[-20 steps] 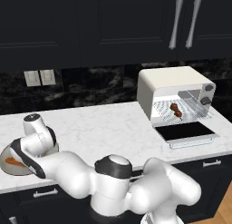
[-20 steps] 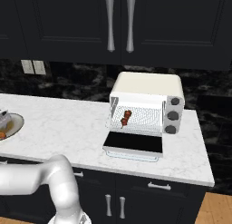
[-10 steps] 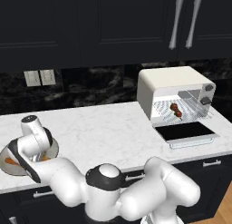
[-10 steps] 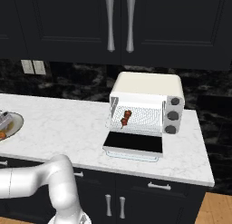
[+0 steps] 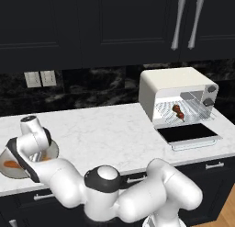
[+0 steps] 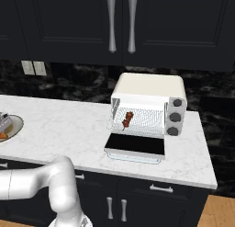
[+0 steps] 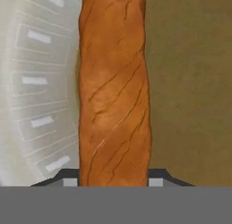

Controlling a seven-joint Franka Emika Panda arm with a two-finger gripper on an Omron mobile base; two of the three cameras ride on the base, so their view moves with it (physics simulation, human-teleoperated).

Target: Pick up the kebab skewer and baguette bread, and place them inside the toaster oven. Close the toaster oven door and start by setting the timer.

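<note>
Baguette bread (image 7: pixel 113 91) between pincer (image 7: pixel 113 181) tips, plate (image 7: pixel 36 82) rim beside

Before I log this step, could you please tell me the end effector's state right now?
End effector: fingertips on either side of the baguette bread on the plate; whether they grip it cannot be told.

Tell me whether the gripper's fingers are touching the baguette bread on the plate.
Touching. In the hand view the two fingertips sit flush against either side of the baguette bread, with no gap at either edge; the plate lies beneath.
</note>
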